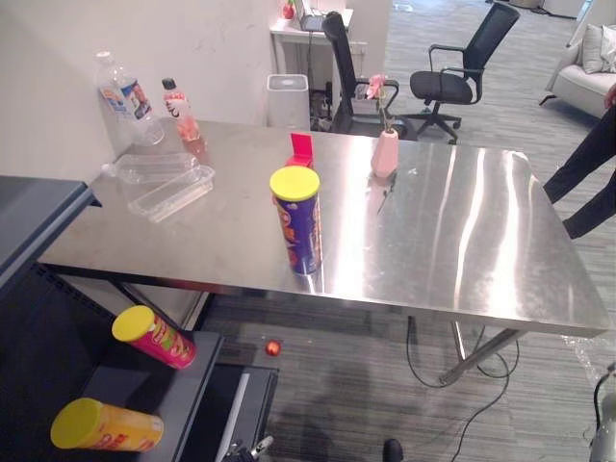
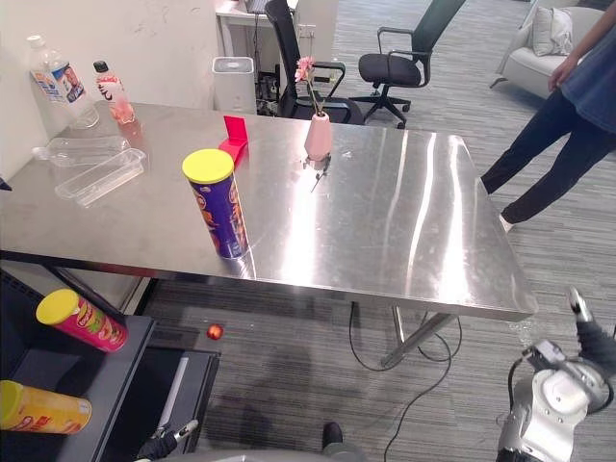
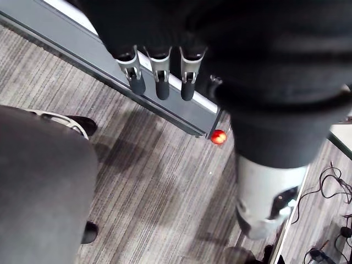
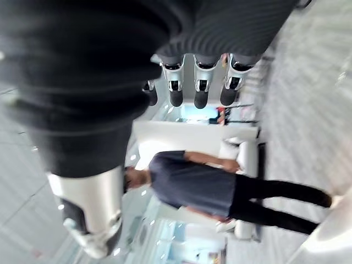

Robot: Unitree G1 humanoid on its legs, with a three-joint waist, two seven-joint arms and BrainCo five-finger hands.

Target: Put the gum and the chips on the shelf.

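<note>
Chips can (image 1: 296, 219), blue with a yellow lid: upright on the steel table (image 1: 462, 241), near its front edge. Red gum box (image 1: 301, 149): on the table behind the can, apart from it. Neither is held.

Dark shelf (image 1: 197, 371), lower left, below table level: carries a pink can (image 1: 154, 337) and a yellow can (image 1: 106, 426), both standing upright.

Left hand (image 3: 160, 82): fingers straight, empty, over the carpet by the shelf edge; a small red ball (image 3: 218, 137) lies on the floor nearby.

Right hand (image 4: 201, 91): fingers straight, empty.

Also on the table: pink vase (image 1: 385, 152), two bottles (image 1: 120, 96), clear trays (image 1: 168, 183). A person (image 2: 568, 115) stands beyond the table's right end.
</note>
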